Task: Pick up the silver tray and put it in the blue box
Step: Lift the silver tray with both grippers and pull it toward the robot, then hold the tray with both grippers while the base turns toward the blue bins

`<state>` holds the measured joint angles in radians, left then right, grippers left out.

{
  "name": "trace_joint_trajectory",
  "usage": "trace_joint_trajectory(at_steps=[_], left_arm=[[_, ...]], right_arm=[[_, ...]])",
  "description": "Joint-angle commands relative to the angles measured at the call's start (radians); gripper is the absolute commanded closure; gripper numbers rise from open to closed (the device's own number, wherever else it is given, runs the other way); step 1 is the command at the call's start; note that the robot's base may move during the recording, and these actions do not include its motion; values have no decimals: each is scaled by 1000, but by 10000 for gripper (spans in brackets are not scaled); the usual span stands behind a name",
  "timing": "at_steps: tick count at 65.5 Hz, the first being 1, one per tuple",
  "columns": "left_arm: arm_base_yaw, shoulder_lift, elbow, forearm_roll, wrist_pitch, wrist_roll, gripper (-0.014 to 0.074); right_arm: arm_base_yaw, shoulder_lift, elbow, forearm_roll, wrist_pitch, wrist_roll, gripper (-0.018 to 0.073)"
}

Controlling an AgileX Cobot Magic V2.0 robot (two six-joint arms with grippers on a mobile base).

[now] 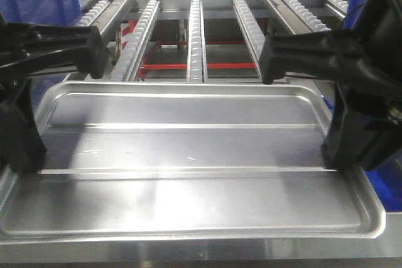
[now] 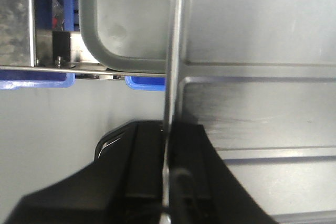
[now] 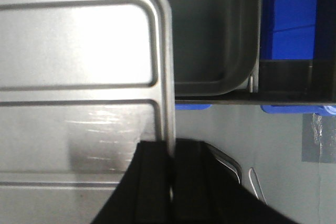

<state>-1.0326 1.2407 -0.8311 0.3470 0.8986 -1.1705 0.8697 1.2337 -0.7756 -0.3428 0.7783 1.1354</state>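
Tray (image 1: 188, 149) ends pinched by L tool (image 2: 167, 148), R tool (image 3: 172, 158).

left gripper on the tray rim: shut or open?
Shut. In the left wrist view the left gripper has a black finger on each side of the rim of the tray, with no gap showing.

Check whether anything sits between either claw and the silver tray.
Nothing visible does. The left claw is shut directly on the left rim of the silver tray, and the right claw is shut directly on its right rim, metal between the jaws.
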Motion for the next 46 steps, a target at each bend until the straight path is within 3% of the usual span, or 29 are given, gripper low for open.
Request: trace_joint_trajectory(at_steps=[1, 46], left_arm=[[-4, -30, -24, 31, 10, -10, 602], [-4, -30, -24, 31, 10, -10, 603]], right_arm=[[-1, -29, -23, -51, -9, 2, 501], [-1, -29, -23, -51, -9, 2, 501]])
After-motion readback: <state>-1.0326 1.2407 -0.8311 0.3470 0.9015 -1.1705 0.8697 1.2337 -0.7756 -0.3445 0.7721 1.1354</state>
